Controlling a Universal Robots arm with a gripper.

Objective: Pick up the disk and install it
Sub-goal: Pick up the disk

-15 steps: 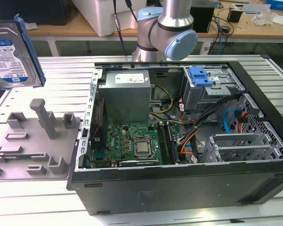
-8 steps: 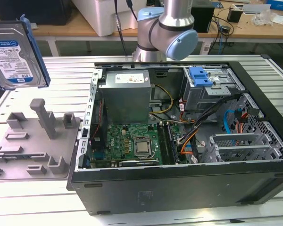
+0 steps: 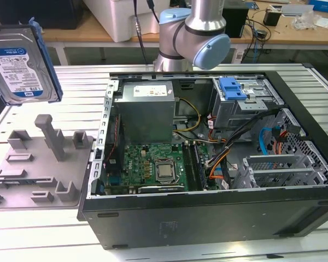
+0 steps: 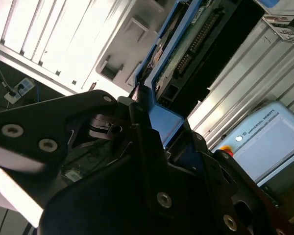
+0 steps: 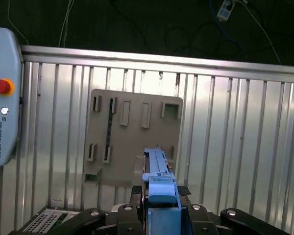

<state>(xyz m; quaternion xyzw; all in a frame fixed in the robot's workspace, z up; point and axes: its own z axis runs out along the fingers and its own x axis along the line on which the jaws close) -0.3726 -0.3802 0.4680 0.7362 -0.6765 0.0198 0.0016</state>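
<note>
A slatted metal counter [image 3: 54, 82] carries an open black computer case [image 3: 208, 218], lying on its side with its insides facing up. Behind the case stands the base of a grey robot arm [image 3: 199, 33].

At the exterior view's left, beside the case, lies a flat grey holder plate [image 3: 38, 164] with raised pegs and slots. Inside the case, a big grey power-supply box [image 3: 145, 114] sits near the back wall. A metal drive cage [image 3: 251, 103] sits towards the exterior view's right, with a blue plastic bracket [image 3: 231, 88] on top.

The disk [image 3: 19, 68] hangs in the air above the holder plate, touching nothing below it. It stands on edge with its labelled face towards the exterior camera, and is well apart from the drive cage. In both wrist views the black jaws pinch the disk by its blue rail frame at one end.

Several things could go wrong from here:
- The grip is on a plastic edge only, so the disk could swing or slip if the arm moves sharply.
- The disk could strike the case wall if carried across too low.
- Loose cables [image 3: 229, 150] lie beside the cage and could catch the rail frame.
- A tilted approach would likely jam the rails in the cage, or knock the blue bracket.
</note>
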